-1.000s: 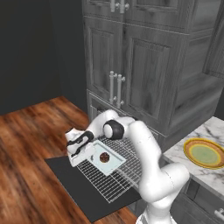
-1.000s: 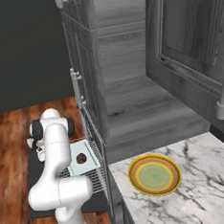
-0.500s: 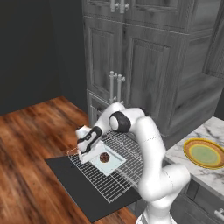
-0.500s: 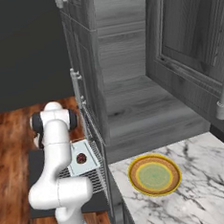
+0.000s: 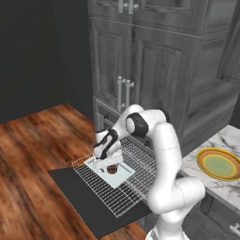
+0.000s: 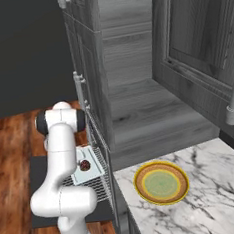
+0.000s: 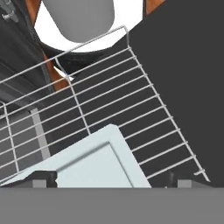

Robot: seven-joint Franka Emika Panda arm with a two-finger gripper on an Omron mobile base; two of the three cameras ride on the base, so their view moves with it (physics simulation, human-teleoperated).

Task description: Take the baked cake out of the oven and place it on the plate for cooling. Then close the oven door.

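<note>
Gripper: the two-finger gripper [image 5: 100, 163] hangs low over the far-left part of the pale blue rectangular tray [image 5: 123, 175], jaws spread wide, nothing between them. In the hand view its two dark fingertips [image 7: 43, 178] straddle a corner of the tray.
Change: over the last second the arm has swung in from the left and dropped toward the tray; the jaws have stayed wide apart throughout.
Meaning: judged as the approach to the pick. The grasp is not yet made, and the gripper looks offset toward the tray corner rather than centred on the cake.
Cake: the small dark brown round lumpy baked cake [image 5: 111, 169] sits on the tray, just right of the gripper, untouched; also seen from the right base view [image 6: 85, 165].
Rack: the silver wire rack [image 5: 126, 194] is pulled out over the dark flat oven door [image 5: 79, 199], which lies fully open above the wood floor.
Plate: the round plate with yellow-orange rim and pale green centre [image 6: 161, 184] waits on the white marble counter [image 6: 216, 200], well apart to the right, bare.
Outstanding: lift, transfer, door closing.
Writing: no brands, labels or legible text anywhere.
</note>
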